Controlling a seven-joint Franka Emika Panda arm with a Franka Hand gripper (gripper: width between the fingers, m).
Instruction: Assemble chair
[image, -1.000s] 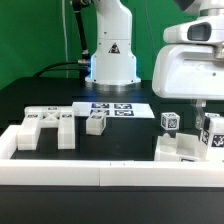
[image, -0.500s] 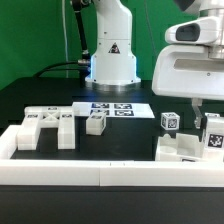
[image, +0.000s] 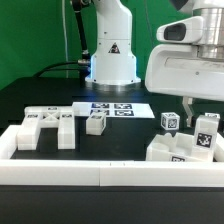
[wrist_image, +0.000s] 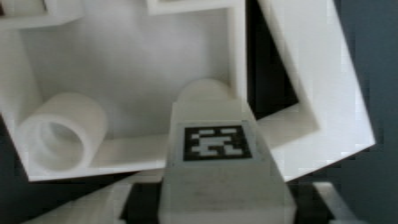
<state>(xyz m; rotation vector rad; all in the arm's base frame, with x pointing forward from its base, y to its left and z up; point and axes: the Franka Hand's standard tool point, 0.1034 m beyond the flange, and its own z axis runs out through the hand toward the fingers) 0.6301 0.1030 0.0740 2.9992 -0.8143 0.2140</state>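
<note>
My gripper (image: 205, 125) hangs at the exterior view's right, shut on a white tagged chair piece (image: 207, 136). It holds the piece upright against the blocky white chair assembly (image: 172, 152) by the front rail. In the wrist view the held piece (wrist_image: 217, 150) fills the space between the jaws of my gripper (wrist_image: 222, 208), its tag facing the camera. Beyond it lies a white recessed chair part (wrist_image: 125, 70) with a round peg (wrist_image: 63, 128). Two slotted chair pieces (image: 45, 126), a small tagged block (image: 96, 123) and a tagged cube (image: 169, 121) lie loose on the table.
The marker board (image: 115, 108) lies in front of the arm's white base (image: 112, 55). Long white border rails (image: 110, 176) run along the front edge and the left corner. The table top is black, and a green wall stands behind.
My gripper has shifted a little toward the exterior view's left with the tagged piece in it. The chair assembly below it has moved the same way.
</note>
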